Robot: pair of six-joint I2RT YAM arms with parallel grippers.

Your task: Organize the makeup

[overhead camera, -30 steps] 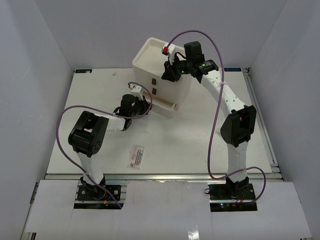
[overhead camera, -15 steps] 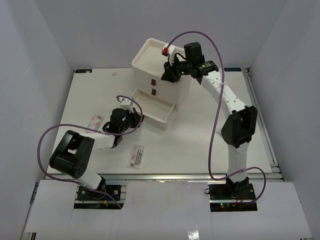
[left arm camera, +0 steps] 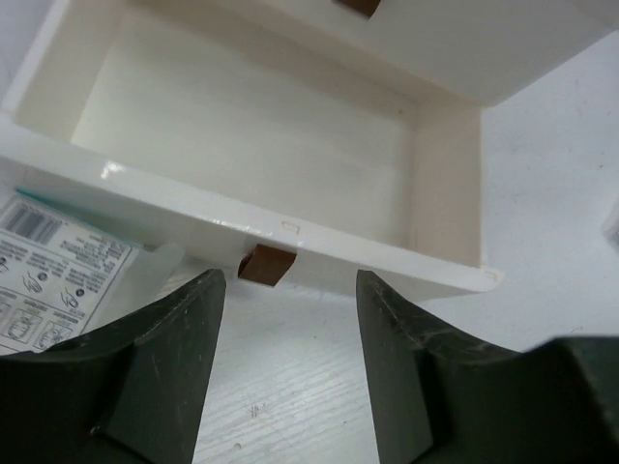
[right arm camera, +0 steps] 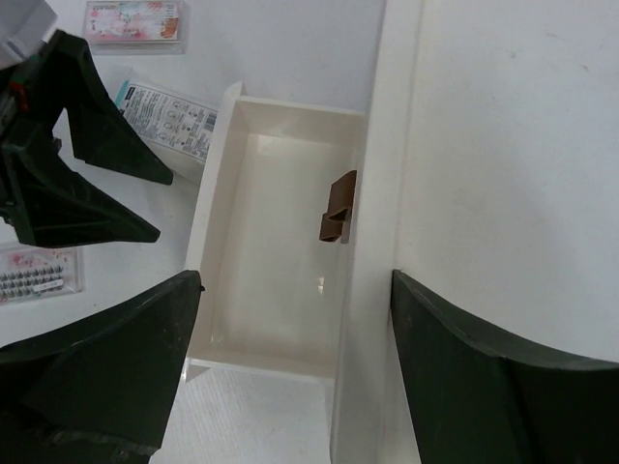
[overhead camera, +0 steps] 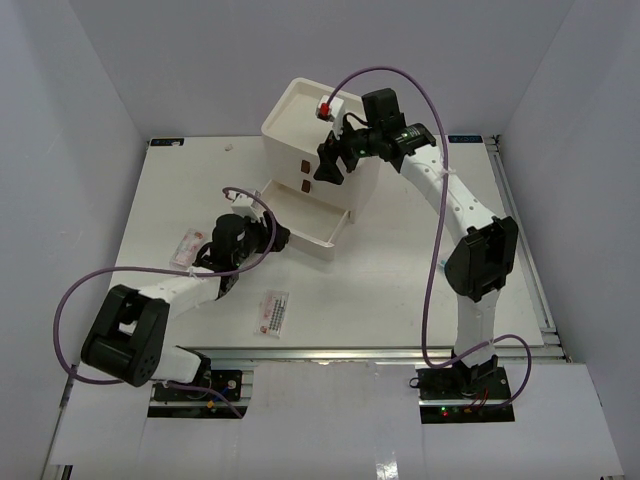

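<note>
The cream box (overhead camera: 290, 115) stands at the back, its bottom drawer (overhead camera: 305, 222) pulled out and empty (left arm camera: 261, 145). My left gripper (left arm camera: 290, 372) is open above the table just in front of the drawer's brown handle (left arm camera: 266, 265), holding nothing. A blue-print sachet (left arm camera: 53, 256) lies beside it, partly under the drawer front. My right gripper (right arm camera: 295, 377) is open above the box's front edge, looking down into the drawer (right arm camera: 280, 251). A pink-red print sachet (overhead camera: 272, 312) lies near the front and another (overhead camera: 186, 246) to the left.
Two upper drawers with brown handles (overhead camera: 303, 170) are shut. In the right wrist view a pink sachet (right arm camera: 132, 19) and a dark-print one (right arm camera: 39, 271) lie left of the drawer, near my left fingers (right arm camera: 68, 145). A rail (overhead camera: 520, 230) runs along the table's right edge.
The bottom drawer has come out toward the front left with my left gripper, which then let go of the handle and opened. My right gripper has opened and shifted slightly left.
</note>
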